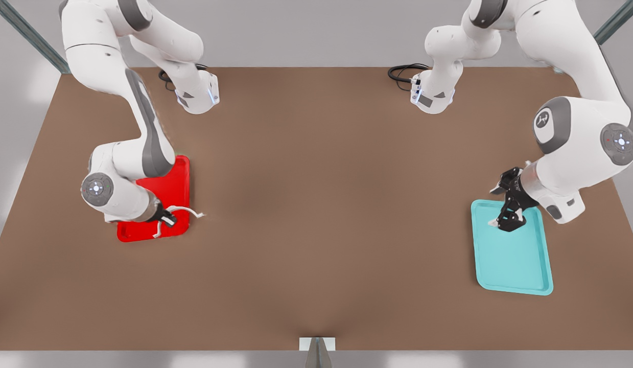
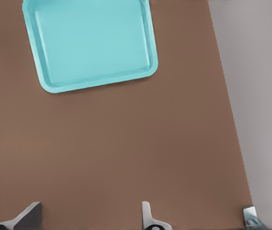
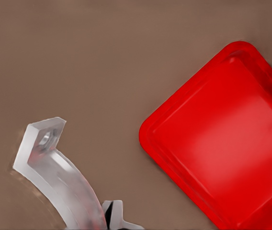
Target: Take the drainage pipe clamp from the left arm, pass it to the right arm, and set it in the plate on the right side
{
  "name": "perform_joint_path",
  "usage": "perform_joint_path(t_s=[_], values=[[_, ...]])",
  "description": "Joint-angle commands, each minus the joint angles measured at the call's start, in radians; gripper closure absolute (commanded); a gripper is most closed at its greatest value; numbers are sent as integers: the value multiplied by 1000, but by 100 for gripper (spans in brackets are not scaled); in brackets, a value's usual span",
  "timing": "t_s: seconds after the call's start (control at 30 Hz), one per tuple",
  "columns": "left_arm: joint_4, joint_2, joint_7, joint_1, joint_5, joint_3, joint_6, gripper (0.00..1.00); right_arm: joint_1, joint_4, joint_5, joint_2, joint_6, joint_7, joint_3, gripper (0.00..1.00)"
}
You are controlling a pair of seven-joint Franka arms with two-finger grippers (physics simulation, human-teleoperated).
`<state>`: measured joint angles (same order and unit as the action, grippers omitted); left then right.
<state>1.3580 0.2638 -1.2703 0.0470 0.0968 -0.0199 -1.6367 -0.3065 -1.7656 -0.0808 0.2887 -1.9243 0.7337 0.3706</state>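
Handover done: my right gripper point(image 1: 169, 219) is clamped on the drainage pipe clamp point(image 1: 186, 212), at the plate point(image 1: 176, 179) edge. Left gripper point(image 1: 506, 221) waits, fingers apart, over the teal tray point(image 1: 515, 260). Right: lower and release.

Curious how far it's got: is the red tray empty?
Empty. The plate shows bare red; the right hand holds the drainage pipe clamp near its rim. The left hand waits over the teal tray.
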Motion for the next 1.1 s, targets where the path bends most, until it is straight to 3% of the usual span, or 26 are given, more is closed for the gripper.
perform_joint_path(t_s=[0.0,0.1,0.2,0.37,0.5,0.53,0.57,0.6,0.7,0.73,0.8,0.9,0.93,0.97,1.0,1.07], values=[[15,-14,1184,8,-89,-8,75,0,-129,-90,1,-91,2,-856,5,79],[0,35,1192,13,-89,-9,-6,0,-256,-250,1,-206,-10,-1042,5,79],[-20,98,1301,13,-88,-11,-63,0,-322,-357,4,-197,-88,-1116,5,79],[-20,103,1303,7,-81,-11,-61,0,-362,-307,-8,7,-228,-1129,-7,79],[-20,101,1303,5,-80,-9,-60,0,-361,-279,-34,43,-220,-1113,-7,76],[-20,103,1301,8,-80,-9,-60,0,-355,-279,-34,47,-213,-1097,-5,73],[-20,103,1301,7,-80,-9,-60,0,-349,-278,-34,46,-199,-1038,-1,36],[-20,103,1301,7,-80,-9,-60,0,-338,-281,-43,47,-197,-982,7,27],[-20,103,1301,7,-80,-9,-61,0,-293,-281,-57,41,-180,-918,10,27],[-20,103,1303,5,-80,-9,-60,0,-293,-258,-57,21,-135,-893,34,18],[-20,103,1301,7,-80,-9,-61,0,-292,41,-57,1,152,-809,134,0],[-20,101,1301,5,-83,-9,-60,0,-289,419,-57,-20,369,-809,214,0],[-20,101,1301,5,-83,-9,-60,0,-174,448,-53,-83,399,-817,105,0],[-20,101,1301,5,-85,-9,-60,0,101,373,-17,-166,418,-804,-172,0],[-20,101,1301,5,-85,-8,-60,0,187,328,10,-180,404,-804,-255,0],[-20,101,1301,7,-85,-8,-58,0,263,331,55,-174,401,-806,-334,0]])
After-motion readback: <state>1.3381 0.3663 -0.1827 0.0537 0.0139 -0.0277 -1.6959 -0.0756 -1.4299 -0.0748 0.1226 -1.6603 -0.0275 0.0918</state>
